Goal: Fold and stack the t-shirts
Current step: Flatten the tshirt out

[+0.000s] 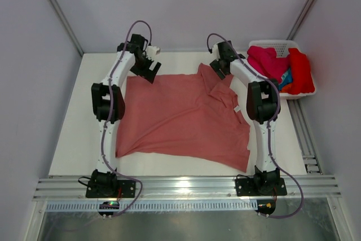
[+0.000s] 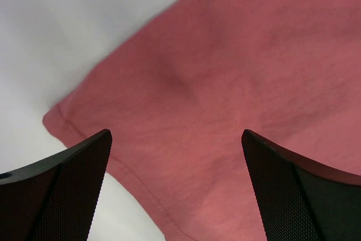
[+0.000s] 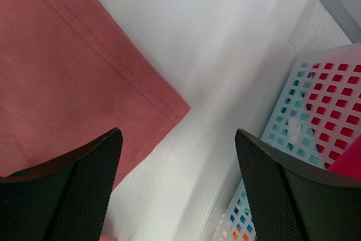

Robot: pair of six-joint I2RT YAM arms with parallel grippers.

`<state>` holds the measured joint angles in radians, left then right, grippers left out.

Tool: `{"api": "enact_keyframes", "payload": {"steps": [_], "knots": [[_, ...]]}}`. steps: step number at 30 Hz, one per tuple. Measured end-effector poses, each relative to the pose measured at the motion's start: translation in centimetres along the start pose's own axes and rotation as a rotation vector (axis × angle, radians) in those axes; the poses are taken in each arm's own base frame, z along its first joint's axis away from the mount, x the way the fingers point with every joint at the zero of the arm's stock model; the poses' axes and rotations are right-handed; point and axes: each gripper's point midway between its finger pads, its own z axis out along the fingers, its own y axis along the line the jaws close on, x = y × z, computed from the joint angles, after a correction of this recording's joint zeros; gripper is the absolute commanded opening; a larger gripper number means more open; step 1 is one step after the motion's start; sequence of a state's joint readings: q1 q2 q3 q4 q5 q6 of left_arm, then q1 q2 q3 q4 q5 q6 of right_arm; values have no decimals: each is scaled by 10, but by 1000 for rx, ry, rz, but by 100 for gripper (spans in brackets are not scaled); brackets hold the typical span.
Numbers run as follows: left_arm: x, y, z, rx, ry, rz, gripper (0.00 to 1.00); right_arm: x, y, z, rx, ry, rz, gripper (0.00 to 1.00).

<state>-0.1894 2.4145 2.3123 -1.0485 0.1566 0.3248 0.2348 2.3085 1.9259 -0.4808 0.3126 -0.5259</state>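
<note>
- So, salmon t-shirt (image 1: 180, 114) lying spread out mid-frame, other shirts (image 1: 282, 66) heaped in the white basket (image 1: 271, 42) at upper right.
- Left gripper (image 2: 176, 139) spread wide over the shirt's upper-left corner, right gripper (image 3: 178, 136) spread wide over a stitched corner near the basket; nothing pinched.
- Probably best: drop straight down, pinch both corners together, lift evenly.
</note>
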Motion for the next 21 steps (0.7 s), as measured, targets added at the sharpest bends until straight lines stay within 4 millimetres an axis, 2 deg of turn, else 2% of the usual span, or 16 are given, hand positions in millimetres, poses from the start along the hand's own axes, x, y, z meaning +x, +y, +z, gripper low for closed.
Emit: {"api": "enact_keyframes", "payload": {"steps": [4, 7, 12, 15, 21], "knots": [[-5, -26, 5, 23, 10, 43, 99, 6, 6, 2, -18, 14, 14, 85], [-8, -54, 9, 53, 24, 85, 99, 15, 12, 3, -35, 39, 12, 85], [-17, -94, 14, 112, 17, 136, 99, 15, 15, 3, -39, 42, 8, 85], [-16, -101, 19, 129, 25, 126, 99, 14, 18, 3, -41, 41, 3, 86], [-6, -96, 36, 117, 61, 94, 99, 17, 25, 7, -38, 56, -15, 87]]}}
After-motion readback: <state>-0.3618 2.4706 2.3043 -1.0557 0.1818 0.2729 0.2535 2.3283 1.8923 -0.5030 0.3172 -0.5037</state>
